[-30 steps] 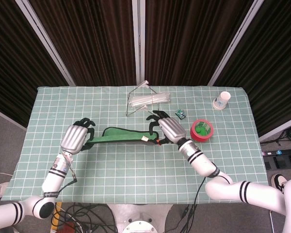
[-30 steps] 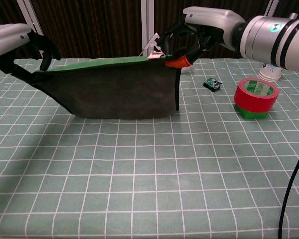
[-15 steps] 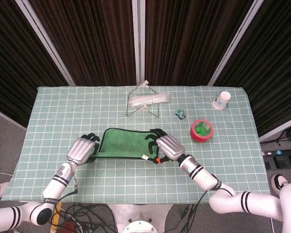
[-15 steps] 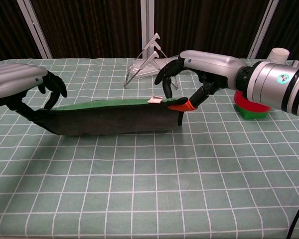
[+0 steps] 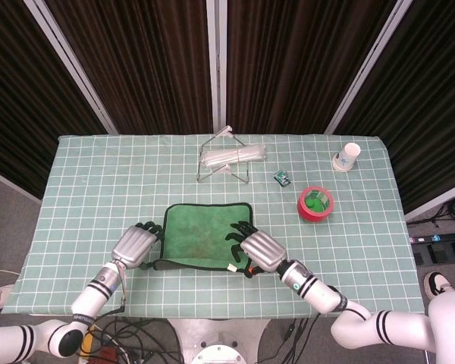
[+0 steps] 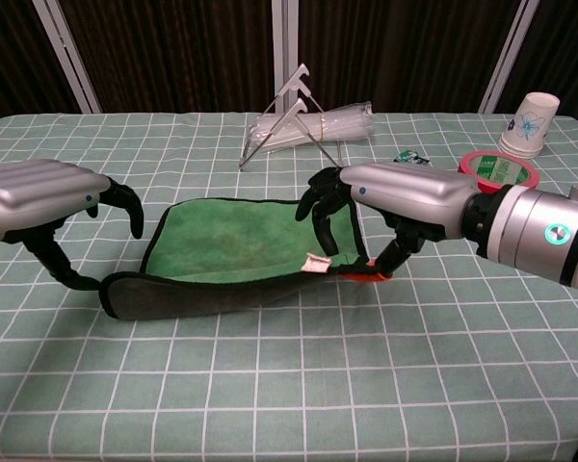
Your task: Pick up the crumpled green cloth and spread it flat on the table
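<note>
The green cloth (image 5: 201, 236) lies mostly spread on the checked table (image 5: 364, 250), its far edge flat. Its near edge (image 6: 212, 294) still stands a little off the surface, showing the dark underside. My left hand (image 5: 136, 246) is open at the near-left corner, seen low at the left in the chest view (image 6: 43, 197). My right hand (image 5: 258, 250) pinches the near-right corner by a white label and orange tag (image 6: 361, 274), with its other fingers spread over the cloth (image 6: 405, 188).
A wire rack with a clear plastic bundle (image 5: 231, 157) stands behind the cloth. A small green item (image 5: 282, 179), a red tape roll (image 5: 315, 203) and a paper cup (image 5: 347, 157) sit at the right and back right.
Both hands have come down and toward the table's near edge, laying the hanging cloth onto the table. Its green face now shows, spread away from me.
</note>
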`<state>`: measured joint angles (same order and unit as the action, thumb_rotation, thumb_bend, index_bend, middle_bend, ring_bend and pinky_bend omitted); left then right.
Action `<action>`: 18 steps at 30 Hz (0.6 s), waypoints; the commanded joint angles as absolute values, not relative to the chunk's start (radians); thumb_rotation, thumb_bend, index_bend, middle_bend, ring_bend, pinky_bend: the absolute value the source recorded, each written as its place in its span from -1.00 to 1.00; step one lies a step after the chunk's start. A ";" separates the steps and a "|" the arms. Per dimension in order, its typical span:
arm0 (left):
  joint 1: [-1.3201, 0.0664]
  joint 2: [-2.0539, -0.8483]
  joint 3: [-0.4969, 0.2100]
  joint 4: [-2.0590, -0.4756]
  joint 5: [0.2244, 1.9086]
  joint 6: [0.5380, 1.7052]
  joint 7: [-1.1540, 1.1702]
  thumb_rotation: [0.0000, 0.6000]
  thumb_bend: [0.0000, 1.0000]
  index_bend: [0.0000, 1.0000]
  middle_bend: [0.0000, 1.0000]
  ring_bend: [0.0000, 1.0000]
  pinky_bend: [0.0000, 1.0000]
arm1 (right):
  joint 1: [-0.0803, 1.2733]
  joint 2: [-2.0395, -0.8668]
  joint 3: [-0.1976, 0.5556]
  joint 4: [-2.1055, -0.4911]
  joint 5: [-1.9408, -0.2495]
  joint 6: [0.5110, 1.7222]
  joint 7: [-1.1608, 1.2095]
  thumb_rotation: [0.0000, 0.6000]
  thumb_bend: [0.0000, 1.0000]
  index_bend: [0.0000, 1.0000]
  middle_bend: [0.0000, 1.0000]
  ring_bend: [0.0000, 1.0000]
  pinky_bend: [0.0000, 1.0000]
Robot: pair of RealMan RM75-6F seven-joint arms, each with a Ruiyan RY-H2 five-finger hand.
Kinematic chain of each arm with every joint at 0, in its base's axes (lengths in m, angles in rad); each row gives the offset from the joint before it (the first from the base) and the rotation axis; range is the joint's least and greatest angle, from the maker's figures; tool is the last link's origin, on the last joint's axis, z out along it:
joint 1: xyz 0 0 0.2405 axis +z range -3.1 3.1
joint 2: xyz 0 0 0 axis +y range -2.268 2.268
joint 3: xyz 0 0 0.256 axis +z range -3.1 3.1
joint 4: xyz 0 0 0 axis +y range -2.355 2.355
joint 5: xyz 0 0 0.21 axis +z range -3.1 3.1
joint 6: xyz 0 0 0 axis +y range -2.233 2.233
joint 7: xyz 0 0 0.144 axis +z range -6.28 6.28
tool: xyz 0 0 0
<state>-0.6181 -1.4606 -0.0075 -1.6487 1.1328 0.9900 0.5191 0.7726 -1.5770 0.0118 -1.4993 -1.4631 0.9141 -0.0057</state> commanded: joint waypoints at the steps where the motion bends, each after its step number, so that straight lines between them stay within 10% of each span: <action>1: -0.623 -1.452 -0.004 -1.662 1.118 0.981 0.533 1.00 -0.80 -0.38 -0.50 -0.63 -0.39 | 0.763 -1.579 -0.014 -1.496 -1.487 0.914 -0.031 1.00 0.14 0.40 -0.60 -1.00 -1.00; 10: -0.624 -1.434 -0.003 -1.688 1.100 0.991 0.552 1.00 -0.84 -0.48 -0.51 -0.64 -0.40 | 0.734 -1.586 -0.067 -1.481 -1.535 0.922 -0.082 1.00 0.07 0.28 -0.67 -1.00 -1.00; 18: -0.625 -1.432 -0.006 -1.686 1.100 1.000 0.550 1.00 -0.87 -0.49 -0.52 -0.64 -0.40 | 0.712 -1.569 -0.108 -1.499 -1.523 0.885 -0.170 0.31 -0.79 -0.32 -0.87 -1.00 -1.00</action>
